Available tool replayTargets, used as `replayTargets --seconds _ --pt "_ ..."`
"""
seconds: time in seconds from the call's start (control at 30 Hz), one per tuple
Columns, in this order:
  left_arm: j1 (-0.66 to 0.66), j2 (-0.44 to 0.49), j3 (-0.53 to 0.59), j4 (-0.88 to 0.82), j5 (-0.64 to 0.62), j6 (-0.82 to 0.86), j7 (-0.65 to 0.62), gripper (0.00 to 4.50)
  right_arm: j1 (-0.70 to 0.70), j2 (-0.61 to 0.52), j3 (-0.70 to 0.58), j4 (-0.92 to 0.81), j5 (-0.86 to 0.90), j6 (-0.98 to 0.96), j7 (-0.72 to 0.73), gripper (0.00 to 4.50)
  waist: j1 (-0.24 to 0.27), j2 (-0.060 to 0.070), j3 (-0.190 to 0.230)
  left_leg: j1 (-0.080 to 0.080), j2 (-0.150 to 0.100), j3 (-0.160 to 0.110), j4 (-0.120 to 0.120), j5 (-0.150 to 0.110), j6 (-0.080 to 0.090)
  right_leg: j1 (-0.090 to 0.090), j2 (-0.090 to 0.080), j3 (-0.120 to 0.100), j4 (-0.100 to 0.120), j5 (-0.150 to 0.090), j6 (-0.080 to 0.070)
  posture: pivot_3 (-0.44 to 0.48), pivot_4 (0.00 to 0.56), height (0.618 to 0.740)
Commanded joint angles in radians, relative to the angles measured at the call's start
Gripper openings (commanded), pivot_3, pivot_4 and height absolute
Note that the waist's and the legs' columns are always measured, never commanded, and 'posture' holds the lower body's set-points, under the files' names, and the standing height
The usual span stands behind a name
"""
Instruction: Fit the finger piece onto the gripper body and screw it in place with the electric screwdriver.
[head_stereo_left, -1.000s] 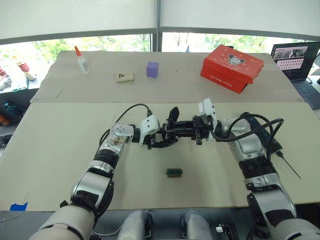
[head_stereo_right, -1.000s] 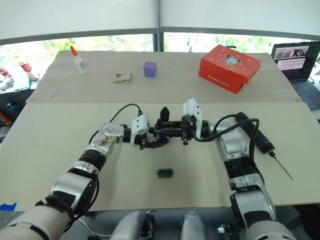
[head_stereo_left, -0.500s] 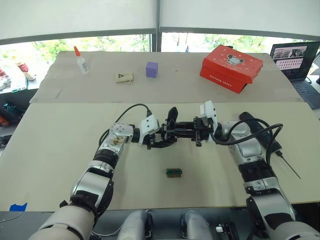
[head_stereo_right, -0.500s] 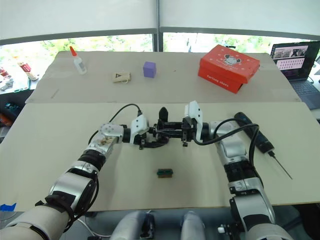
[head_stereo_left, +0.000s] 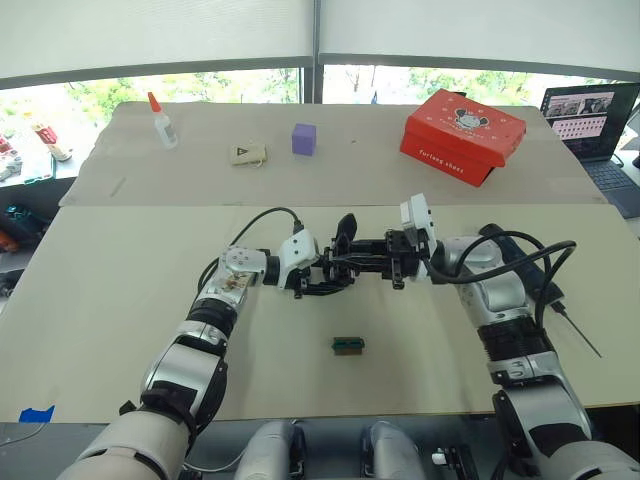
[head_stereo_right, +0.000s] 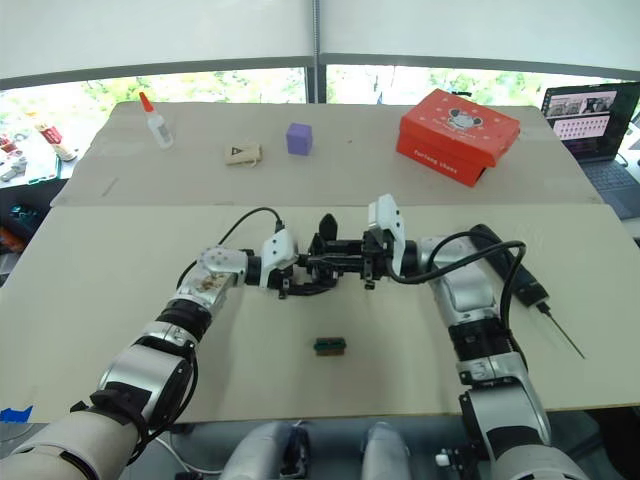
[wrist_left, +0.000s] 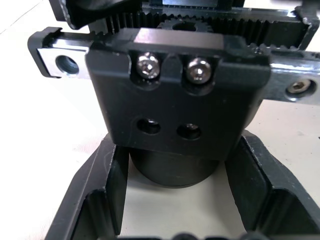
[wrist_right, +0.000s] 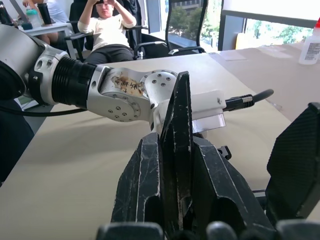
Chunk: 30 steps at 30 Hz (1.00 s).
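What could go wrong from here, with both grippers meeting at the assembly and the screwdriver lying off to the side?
1. The right gripper pinches the thin finger piece edge-on; pressing it against the gripper body could twist or slip it.
2. The two mounting holes are open; misalignment would leave the screws unable to seat.
3. The electric screwdriver lies behind the right arm, tangled near its cable; releasing to fetch it may let the piece fall.

Your right gripper has crept a touch upward, w/ the right elbow swinging out then back in. No other shift btwn frames; left gripper same spot.
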Motion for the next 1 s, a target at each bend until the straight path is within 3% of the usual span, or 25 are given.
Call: replayTargets --seconds 0.03,0.53,0.67,1.0 --pt "-0.009 0.001 0.002 -0.013 -0.001 0.004 -0.001 2.27 -0.012 0.001 0.01 0.002 -0.018 -0.013 0.0 0.35 0.0 0.0 0.0 0.0 0.0 0.0 0.0 0.0 0.0 0.0 0.0 0.0 0.0 0.0 0.0 0.0 0.15 0.74" --pt "-0.001 -0.002 0.002 -0.021 -0.004 0.005 0.001 2.27 0.032 -0.011 0.032 0.06 -0.075 -0.023 -0.048 0.35 -0.001 0.0 0.0 0.001 0.0 0.0 0.0 0.0 0.0 0.001 0.0 0.0 0.001 0.0 0.0 0.0 0.15 0.74" --pt "-0.003 -0.004 0.004 -0.02 -0.004 0.006 0.004 2.27 0.081 -0.039 0.053 0.047 -0.096 -0.055 -0.021 0.35 0.0 0.0 0.0 0.001 0.0 0.0 0.0 0.0 0.0 0.001 0.0 0.0 0.0 0.0 0.0 0.0 0.15 0.74" --pt "0.002 0.002 0.003 -0.024 -0.004 0.005 -0.001 2.27 0.035 -0.058 0.086 0.176 -0.118 -0.059 0.066 0.35 0.002 0.0 0.0 0.001 0.0 0.0 0.0 0.0 0.0 0.002 0.0 0.0 0.0 0.0 0.0 0.0 0.15 0.74"
